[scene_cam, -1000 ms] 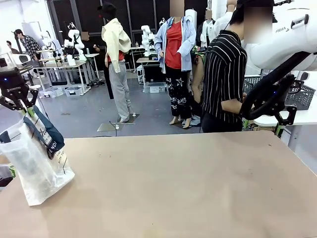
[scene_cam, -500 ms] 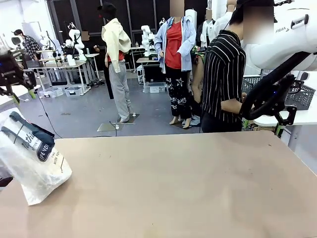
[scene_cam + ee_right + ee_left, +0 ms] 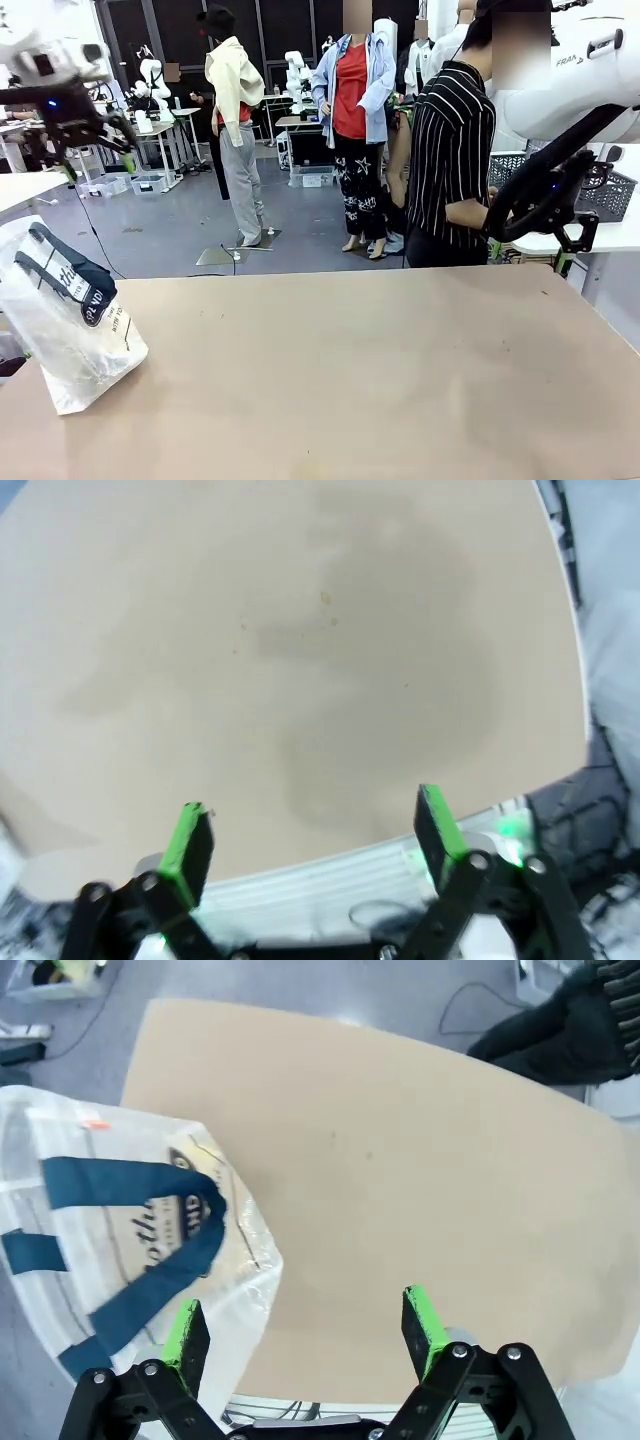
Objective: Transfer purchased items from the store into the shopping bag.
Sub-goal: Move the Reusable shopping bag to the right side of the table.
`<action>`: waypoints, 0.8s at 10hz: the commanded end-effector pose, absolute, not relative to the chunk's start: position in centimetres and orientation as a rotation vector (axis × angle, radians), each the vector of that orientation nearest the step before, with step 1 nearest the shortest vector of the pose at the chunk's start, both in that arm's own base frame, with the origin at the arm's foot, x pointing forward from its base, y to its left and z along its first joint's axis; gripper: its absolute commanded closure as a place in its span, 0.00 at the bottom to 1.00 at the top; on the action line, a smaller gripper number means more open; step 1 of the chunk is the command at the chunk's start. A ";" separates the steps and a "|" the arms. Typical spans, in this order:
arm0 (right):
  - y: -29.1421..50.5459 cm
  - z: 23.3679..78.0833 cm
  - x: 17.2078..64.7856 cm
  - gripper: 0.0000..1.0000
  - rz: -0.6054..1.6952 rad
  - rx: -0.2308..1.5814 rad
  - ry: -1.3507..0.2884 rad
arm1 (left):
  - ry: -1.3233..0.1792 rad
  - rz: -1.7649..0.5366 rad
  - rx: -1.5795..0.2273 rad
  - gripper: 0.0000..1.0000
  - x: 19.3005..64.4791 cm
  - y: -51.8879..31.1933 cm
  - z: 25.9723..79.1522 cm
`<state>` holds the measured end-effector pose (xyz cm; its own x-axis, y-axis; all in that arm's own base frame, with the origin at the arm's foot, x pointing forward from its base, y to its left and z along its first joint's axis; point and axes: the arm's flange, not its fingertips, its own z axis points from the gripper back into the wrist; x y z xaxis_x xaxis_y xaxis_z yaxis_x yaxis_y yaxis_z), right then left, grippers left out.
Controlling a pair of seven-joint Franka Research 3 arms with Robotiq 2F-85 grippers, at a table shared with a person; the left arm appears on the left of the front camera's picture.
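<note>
The shopping bag stands at the worktop's left edge, its navy handles flopped over. Both the left tool and right tool hang released, empty, above the worktop.

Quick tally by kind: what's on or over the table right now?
Shopping bag, on the table's left end: 1
Robot end effectors: 2, left end effector and right end effector, both open and empty
Total: 3
</note>
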<state>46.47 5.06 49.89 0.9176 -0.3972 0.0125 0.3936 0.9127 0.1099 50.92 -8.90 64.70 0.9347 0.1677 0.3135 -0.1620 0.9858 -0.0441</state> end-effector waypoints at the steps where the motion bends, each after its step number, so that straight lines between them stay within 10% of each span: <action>1: 5.0 49.9 46.6 0.00 -0.397 0.106 -0.040 | -0.319 0.068 0.015 0.00 52.0 -11.5 62.1; 8: 5.0 49.9 46.6 0.00 -0.397 0.106 -0.040 | -0.256 0.062 -0.001 0.00 53.5 -15.5 51.9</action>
<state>46.48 5.03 49.90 0.9174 -0.3978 0.0126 0.3941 0.9124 0.1101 54.74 -16.10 52.71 0.9753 0.0383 0.2176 -0.0334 0.9991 -0.0262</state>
